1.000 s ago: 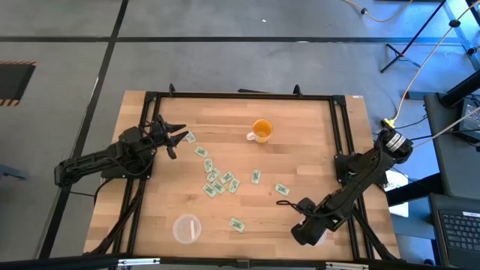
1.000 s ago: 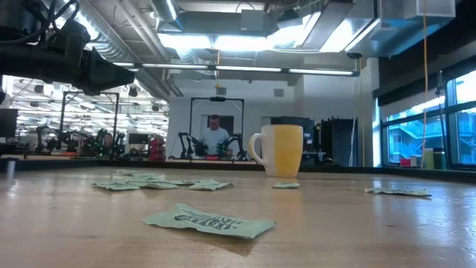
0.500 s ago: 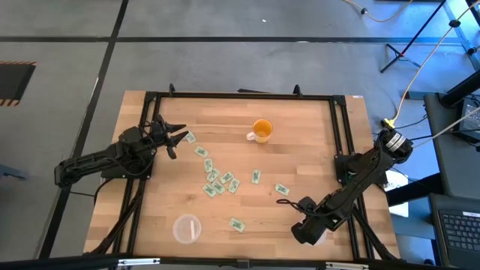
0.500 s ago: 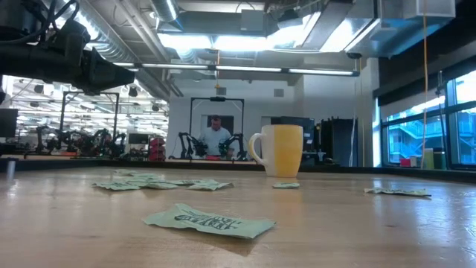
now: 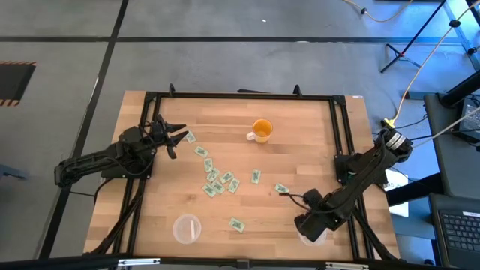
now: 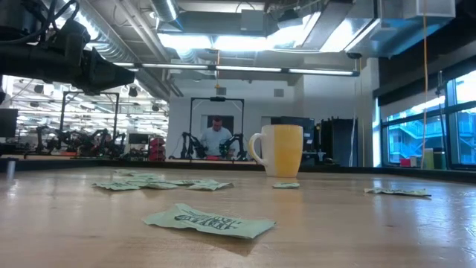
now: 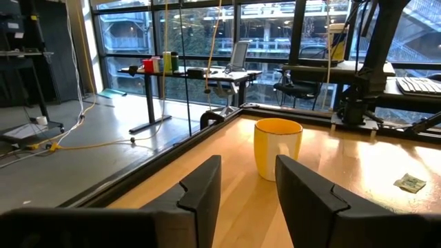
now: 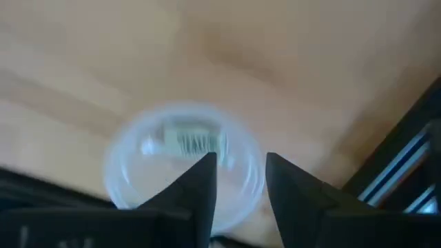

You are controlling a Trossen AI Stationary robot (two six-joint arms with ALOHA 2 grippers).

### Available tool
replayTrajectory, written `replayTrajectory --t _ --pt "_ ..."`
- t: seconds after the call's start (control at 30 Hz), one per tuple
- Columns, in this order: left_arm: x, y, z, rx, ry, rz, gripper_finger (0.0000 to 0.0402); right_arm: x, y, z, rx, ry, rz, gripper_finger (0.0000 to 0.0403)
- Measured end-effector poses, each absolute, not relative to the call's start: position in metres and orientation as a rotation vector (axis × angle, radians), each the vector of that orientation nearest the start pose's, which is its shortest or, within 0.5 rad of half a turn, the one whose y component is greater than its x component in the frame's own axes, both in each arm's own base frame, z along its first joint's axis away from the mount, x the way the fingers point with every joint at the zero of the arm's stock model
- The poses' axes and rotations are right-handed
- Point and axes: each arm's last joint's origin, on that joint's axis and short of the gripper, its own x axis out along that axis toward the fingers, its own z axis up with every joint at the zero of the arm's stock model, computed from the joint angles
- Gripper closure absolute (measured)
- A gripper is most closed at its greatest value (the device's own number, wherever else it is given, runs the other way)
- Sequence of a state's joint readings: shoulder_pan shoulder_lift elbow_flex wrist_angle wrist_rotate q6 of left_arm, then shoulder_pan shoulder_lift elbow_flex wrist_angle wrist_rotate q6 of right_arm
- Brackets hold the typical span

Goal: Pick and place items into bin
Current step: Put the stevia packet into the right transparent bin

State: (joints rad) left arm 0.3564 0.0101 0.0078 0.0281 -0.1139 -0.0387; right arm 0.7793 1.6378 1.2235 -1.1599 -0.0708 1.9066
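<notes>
Right wrist view: packet lies crosswise in bin.

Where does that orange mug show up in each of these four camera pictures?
High view: orange mug sits toward the table's far edge, near the middle.
Low view: it stands right of centre, behind the green-and-white packets.
Left wrist view: it is just beyond the left pincer.
Right wrist view: not in it.
Shared landmark: the wooden tabletop.

Packets: approx. 11 loose on table, +1 more inside a bin; approx. 12 total.
Bins, clear, round: qty 2.
Mug, orange: qty 1.
Arms: qty 2.
Person, bkgd: qty 1.
</notes>
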Motion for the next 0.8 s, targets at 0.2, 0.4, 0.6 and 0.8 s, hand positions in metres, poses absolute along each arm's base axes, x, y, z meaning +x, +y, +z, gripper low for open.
replayTrajectory --t 0.2,0.4,0.6,0.8 --pt "0.09 0.037 0.168 -0.035 -0.036 0.469 0.0268 0.217 0.191 0.245 0.771 1.194 -0.851 0.0275" --pt "0.09 0.037 0.168 -0.035 -0.035 0.467 0.0269 0.233 0.158 0.227 0.8 1.147 -0.996 0.0275" --pt "0.09 0.037 0.168 -0.035 -0.035 0.466 0.0269 0.245 0.129 0.2 0.86 1.174 -1.048 0.0275" --pt "0.09 0.037 0.168 -0.035 -0.035 0.466 0.0268 0.254 0.118 0.18 0.913 1.139 -0.952 0.0275"
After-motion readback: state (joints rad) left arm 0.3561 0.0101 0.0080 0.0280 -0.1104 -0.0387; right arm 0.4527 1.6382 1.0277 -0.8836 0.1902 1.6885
